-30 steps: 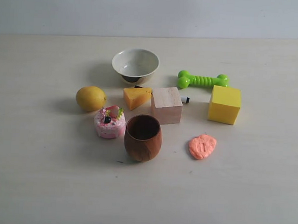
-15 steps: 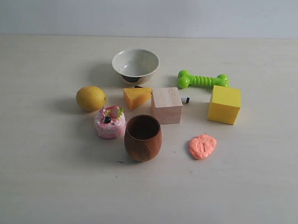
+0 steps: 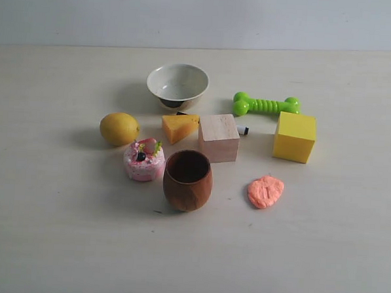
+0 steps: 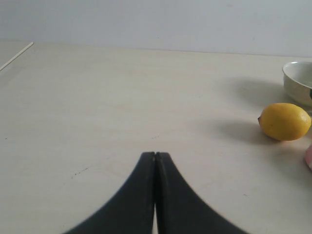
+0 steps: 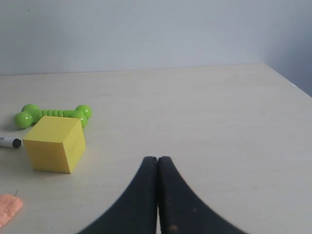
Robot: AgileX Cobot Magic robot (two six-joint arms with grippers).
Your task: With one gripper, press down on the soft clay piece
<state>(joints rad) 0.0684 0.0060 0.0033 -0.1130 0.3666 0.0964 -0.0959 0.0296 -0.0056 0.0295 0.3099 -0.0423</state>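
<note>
The soft clay piece [image 3: 266, 191] is a flat salmon-orange blob lying on the table to the right of the wooden cup [image 3: 188, 179]. A sliver of that clay [image 5: 9, 208] shows at the edge of the right wrist view. My right gripper [image 5: 157, 159] is shut with nothing in it, apart from the clay and the yellow cube [image 5: 54, 143]. My left gripper [image 4: 155, 155] is also shut and empty, over bare table some way from the lemon [image 4: 284, 121]. Neither gripper appears in the exterior view.
Around the cup stand a pink toy cake [image 3: 143, 159], a lemon [image 3: 119, 129], a cheese wedge [image 3: 179, 127], a wooden block [image 3: 218, 137], a yellow cube [image 3: 294, 136], a green toy bone [image 3: 265, 105], a bowl [image 3: 178, 84] and a marker [image 3: 242, 130].
</note>
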